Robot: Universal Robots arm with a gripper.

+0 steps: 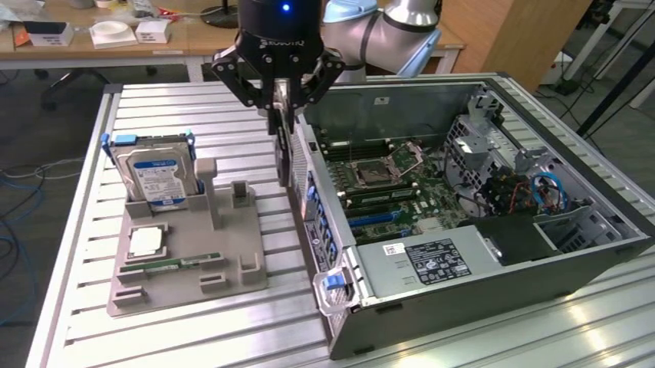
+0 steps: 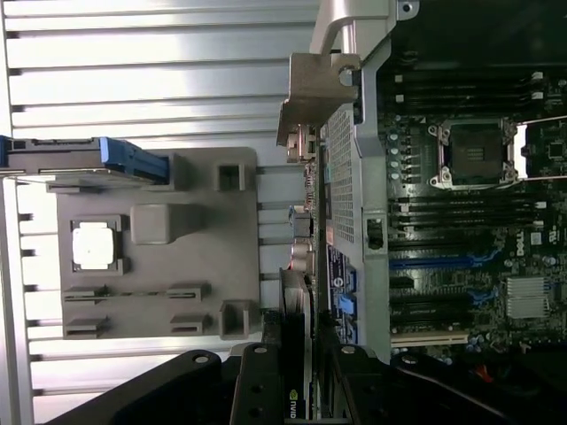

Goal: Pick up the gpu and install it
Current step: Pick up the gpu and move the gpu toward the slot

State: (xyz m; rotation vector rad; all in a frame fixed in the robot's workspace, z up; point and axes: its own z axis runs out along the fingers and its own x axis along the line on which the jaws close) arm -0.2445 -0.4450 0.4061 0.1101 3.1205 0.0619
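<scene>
ok, hand [image 1: 281,103] is clenched on the gpu [image 1: 284,149], pinching its upper edge so the card hangs vertical and edge-down, which looks like the orientation a slot wants. the card is in the air between the grey fixture [image 1: 184,264] and the open pc case [image 1: 492,253], just at the case's near wall, clear of the table [image 1: 82,330]. the blue slots [image 1: 381,218] look free. the hard drive [image 1: 153,172] stands parked in the fixture.

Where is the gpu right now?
The gpu hangs upright in the gripper, near the exterior view's upper middle, between the grey parts holder on that view's left and the open computer case on its right.
</scene>
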